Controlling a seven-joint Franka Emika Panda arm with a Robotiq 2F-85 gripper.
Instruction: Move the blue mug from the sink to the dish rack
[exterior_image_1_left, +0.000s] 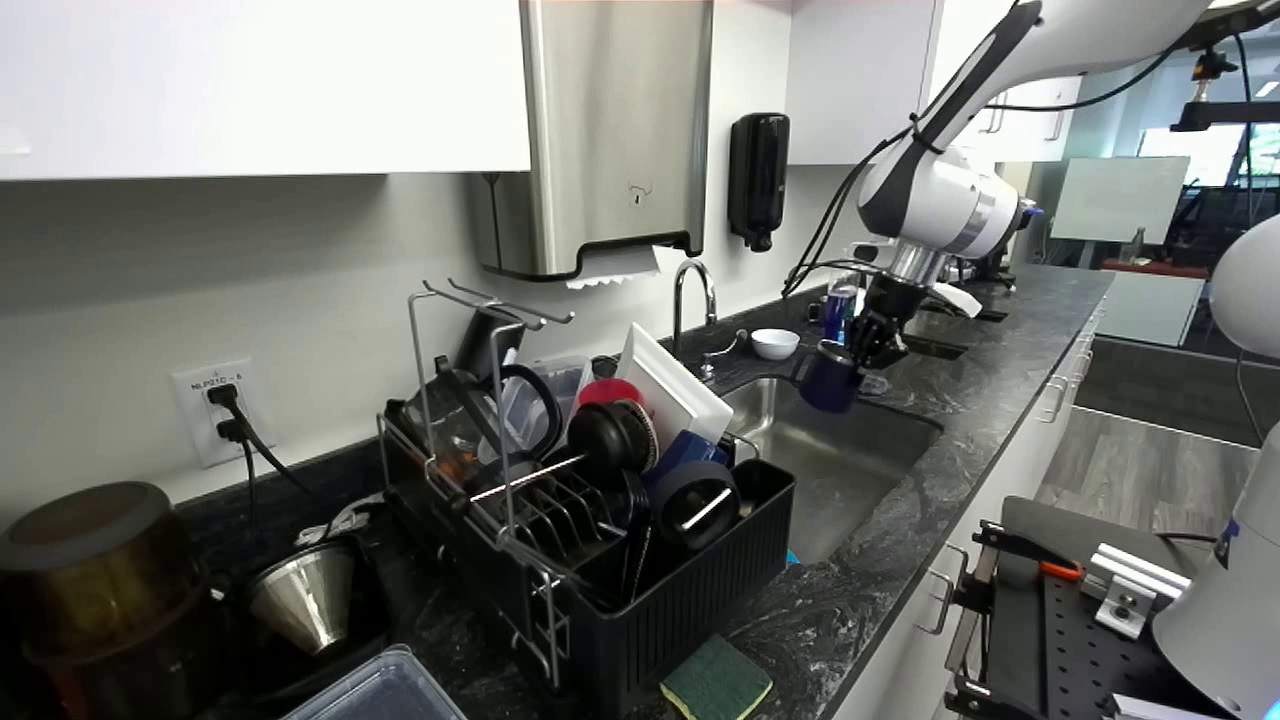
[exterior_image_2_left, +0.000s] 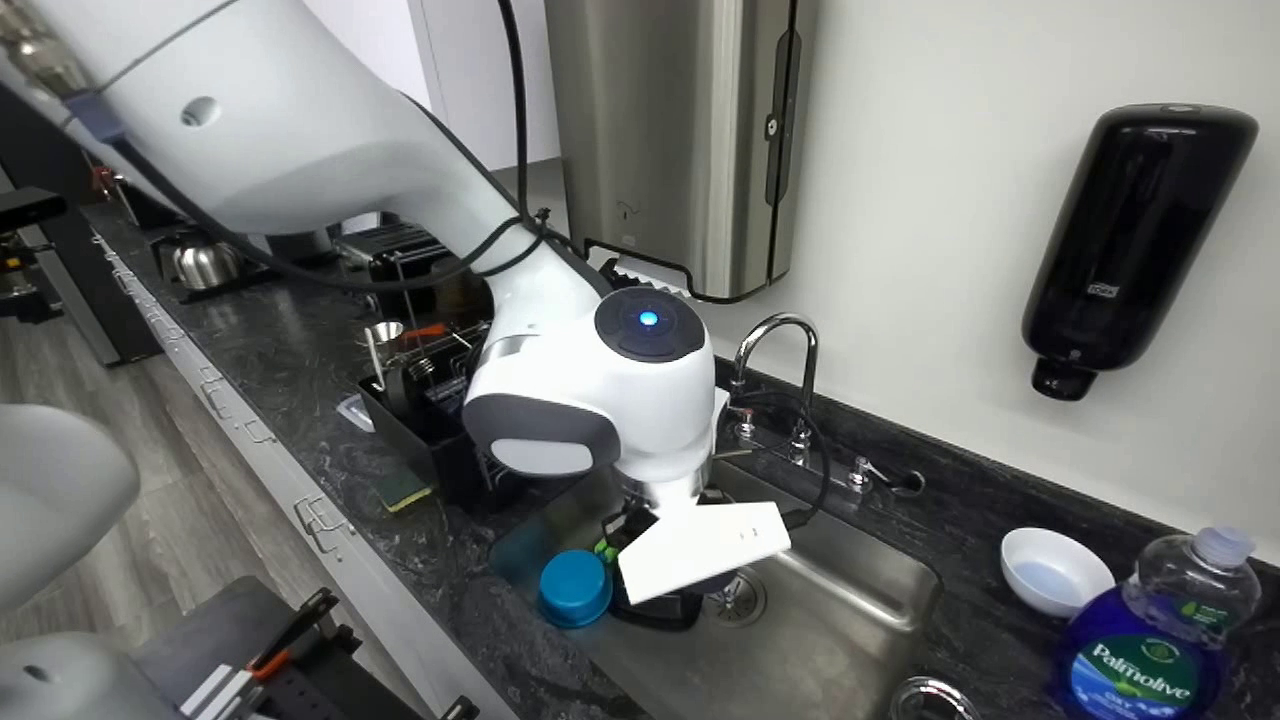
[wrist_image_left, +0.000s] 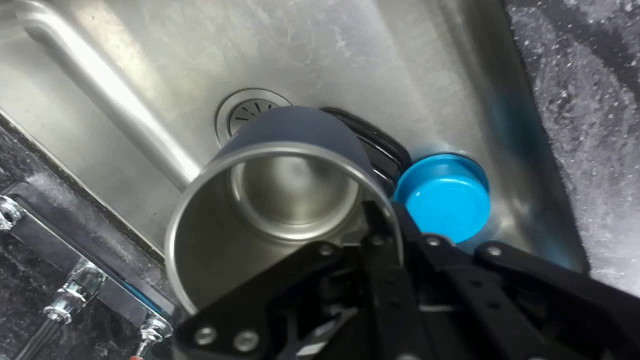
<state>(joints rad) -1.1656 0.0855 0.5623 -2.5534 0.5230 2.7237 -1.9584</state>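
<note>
The dark blue mug (exterior_image_1_left: 828, 380) with a steel interior hangs above the sink (exterior_image_1_left: 860, 465) in an exterior view. In the wrist view the mug (wrist_image_left: 300, 125) is tilted, its mouth facing the camera. My gripper (wrist_image_left: 387, 217) is shut on its rim, one finger inside and one outside. The gripper (exterior_image_1_left: 862, 352) and mug are raised over the sink's far part in that exterior view. In an exterior view the wrist and a white plate hide most of the mug and fingers. The black dish rack (exterior_image_1_left: 690, 580) stands beside the sink, and it also shows partly hidden (exterior_image_2_left: 415, 435).
The rack is crowded with dishes, including a tilted white dish (exterior_image_1_left: 670, 395) and a blue item (exterior_image_1_left: 690, 452). A bright blue bowl (wrist_image_left: 445, 200) and a black container (wrist_image_left: 385, 145) are in the sink. The faucet (exterior_image_2_left: 780, 350), white bowl (exterior_image_2_left: 1055, 572) and soap bottle (exterior_image_2_left: 1140, 650) stand behind it.
</note>
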